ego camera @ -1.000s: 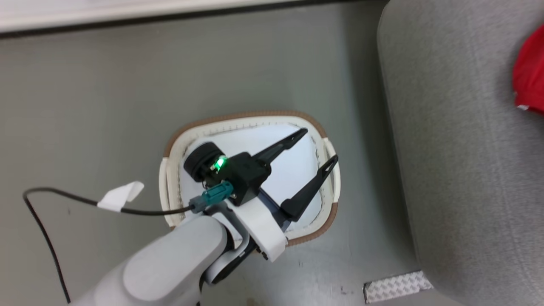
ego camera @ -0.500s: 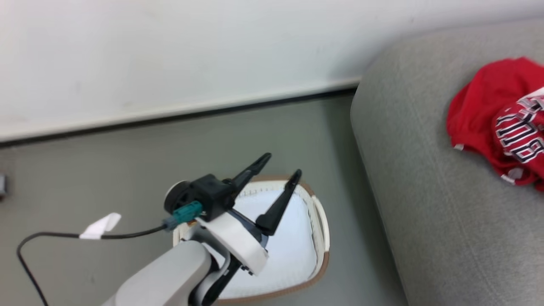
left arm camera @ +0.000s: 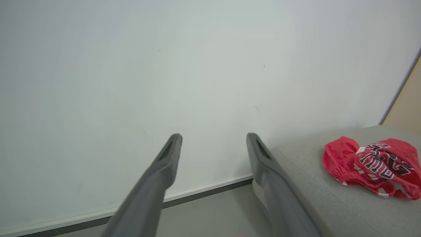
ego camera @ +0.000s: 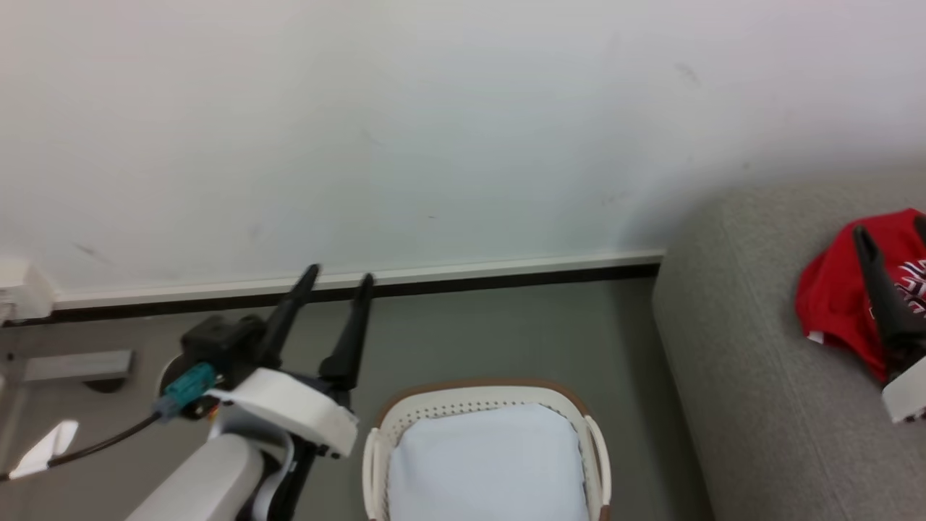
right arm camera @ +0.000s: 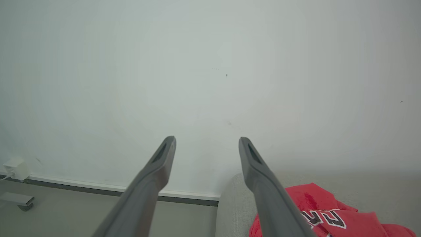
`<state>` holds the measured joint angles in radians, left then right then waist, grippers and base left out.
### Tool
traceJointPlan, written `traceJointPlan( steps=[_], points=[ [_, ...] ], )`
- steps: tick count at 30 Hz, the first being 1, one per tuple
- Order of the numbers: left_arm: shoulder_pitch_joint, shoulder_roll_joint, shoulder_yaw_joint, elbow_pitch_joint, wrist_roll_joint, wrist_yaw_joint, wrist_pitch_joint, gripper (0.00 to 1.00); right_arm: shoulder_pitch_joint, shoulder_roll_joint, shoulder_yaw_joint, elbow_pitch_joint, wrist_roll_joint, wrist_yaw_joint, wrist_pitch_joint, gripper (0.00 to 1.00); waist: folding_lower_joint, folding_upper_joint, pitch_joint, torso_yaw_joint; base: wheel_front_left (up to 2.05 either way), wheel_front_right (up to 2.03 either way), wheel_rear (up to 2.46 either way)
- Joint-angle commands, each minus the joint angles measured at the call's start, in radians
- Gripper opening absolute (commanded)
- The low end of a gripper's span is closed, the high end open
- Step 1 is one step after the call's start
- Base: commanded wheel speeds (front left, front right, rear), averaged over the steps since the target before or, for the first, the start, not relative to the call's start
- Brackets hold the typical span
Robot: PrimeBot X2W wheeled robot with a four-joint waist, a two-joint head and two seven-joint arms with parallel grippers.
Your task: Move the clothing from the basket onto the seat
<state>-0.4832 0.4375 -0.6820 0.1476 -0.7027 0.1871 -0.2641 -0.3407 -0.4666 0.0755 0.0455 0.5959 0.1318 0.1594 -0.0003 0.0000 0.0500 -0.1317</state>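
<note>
The white basket with a brown rim stands on the floor at the bottom centre of the head view, and the part of its pale bottom in view is bare. The red clothing lies bunched on the grey seat at the right. My left gripper is open, raised left of the basket, fingers pointing at the wall. My right gripper hangs open over the clothing. Both wrist views show open, bare grippers: the left gripper with the clothing on the seat, the right gripper just above the clothing.
A white wall with a dark baseboard runs behind everything. A black cable with a white tag trails at the lower left. A grey fixture and a small white box sit at the far left.
The head camera has tilted up towards the wall. My left gripper has risen out of the basket and now stands to its left. My right gripper has come into view above the clothing.
</note>
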Motion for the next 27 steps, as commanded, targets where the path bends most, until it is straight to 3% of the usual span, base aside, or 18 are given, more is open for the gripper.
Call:
traceJointPlan(
  steps=[1, 7, 15, 20, 27],
  points=[
    [0.047, 0.005, 0.038, -0.013, 0.011, 0.017, 0.000, 1.00, 0.048, 0.026, -0.014, -0.013, -0.019, -0.002, -0.022, 1.00, 0.0003, 0.0000, -0.040, 0.052, 0.00, 0.00, 0.00],
    [0.185, -0.011, 0.187, -0.044, 0.043, 0.041, 0.000, 1.00, 0.160, 0.160, -0.074, -0.025, -0.076, -0.002, -0.141, 1.00, 0.0003, 0.0000, -0.053, 0.095, 0.00, 0.00, 0.00],
    [0.368, -0.113, 0.384, -0.048, 0.121, -0.006, 0.000, 1.00, 0.287, 0.295, -0.058, 0.043, -0.142, -0.002, -0.336, 1.00, 0.0003, 0.0000, -0.065, 0.110, 0.00, 0.00, 0.00],
    [0.429, -0.173, 0.457, -0.001, 0.196, -0.066, 0.000, 1.00, 0.303, 0.314, -0.012, 0.111, -0.190, -0.002, -0.407, 1.00, 0.0003, 0.0000, -0.067, 0.104, 0.00, 0.00, 0.00],
    [0.450, -0.247, 0.537, 0.030, 0.299, -0.142, 0.000, 1.00, 0.271, 0.324, 0.016, 0.161, -0.214, -0.002, -0.425, 1.00, 0.0003, 0.0000, -0.064, 0.100, 0.00, 0.00, 0.00]
  ],
)
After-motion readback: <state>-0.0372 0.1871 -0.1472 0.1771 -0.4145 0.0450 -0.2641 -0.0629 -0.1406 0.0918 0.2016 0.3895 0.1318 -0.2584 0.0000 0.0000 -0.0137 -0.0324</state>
